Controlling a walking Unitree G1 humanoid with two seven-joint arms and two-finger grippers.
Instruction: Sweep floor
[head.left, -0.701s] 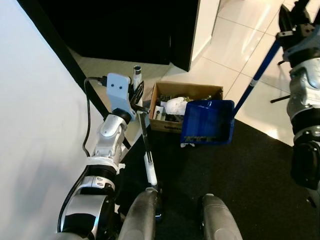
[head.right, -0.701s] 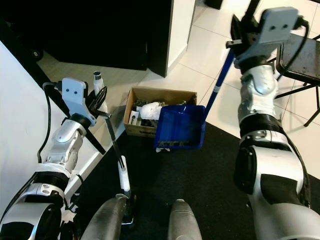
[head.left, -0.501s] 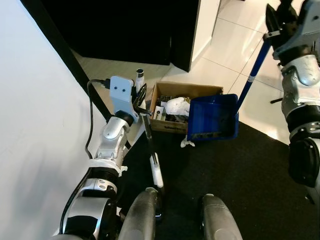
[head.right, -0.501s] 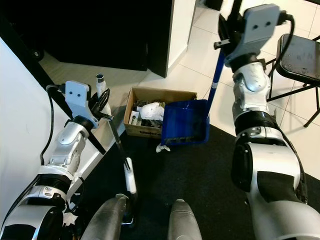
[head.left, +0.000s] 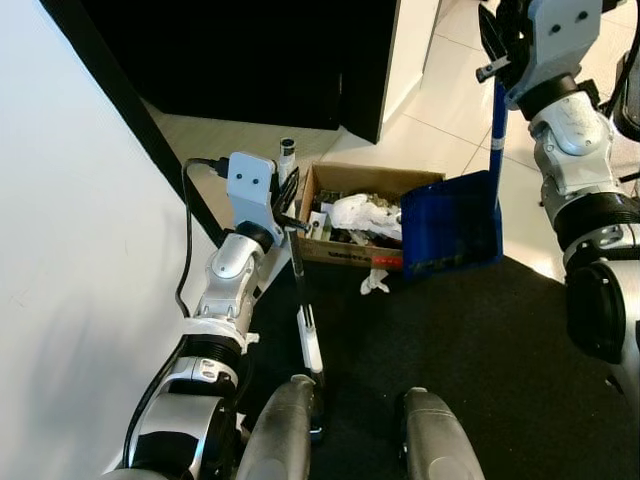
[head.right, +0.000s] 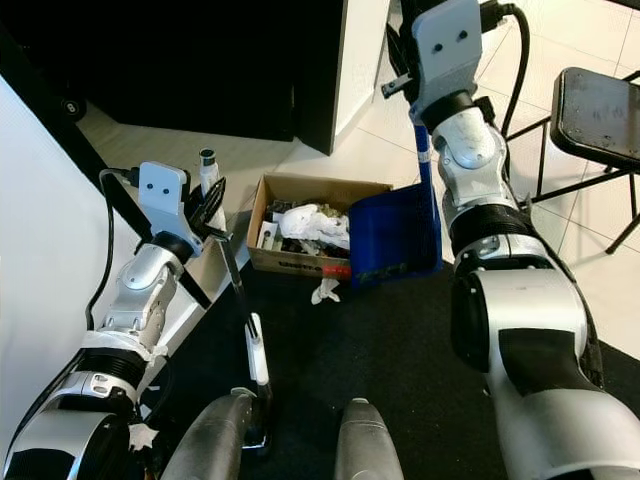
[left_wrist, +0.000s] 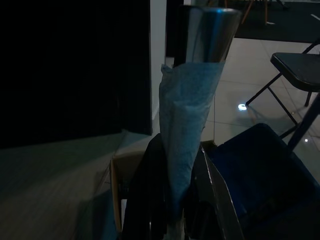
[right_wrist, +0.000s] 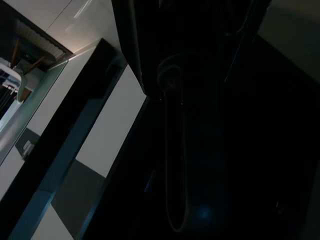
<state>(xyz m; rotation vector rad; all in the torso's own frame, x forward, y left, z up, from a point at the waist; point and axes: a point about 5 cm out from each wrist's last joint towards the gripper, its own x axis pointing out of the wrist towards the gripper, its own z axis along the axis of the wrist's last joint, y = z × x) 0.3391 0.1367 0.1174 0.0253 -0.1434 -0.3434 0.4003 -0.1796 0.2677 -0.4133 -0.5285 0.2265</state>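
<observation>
With my right gripper clamped on the long blue handle of the blue plastic dustpan, tipped over the open cardboard box, and my left gripper clenched round the grey-handled broom, I'd judge scraps may spill past the box rim onto the black mat beside the crumpled white paper scrap.

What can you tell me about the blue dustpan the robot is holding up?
The blue dustpan looks like plastic, a deep scoop on a long blue handle. The right tool holds the handle near its top, so the pan hangs tilted on its side, its open mouth facing the cardboard box of rubbish. It sits right against the box's right end, above the black mat.
</observation>
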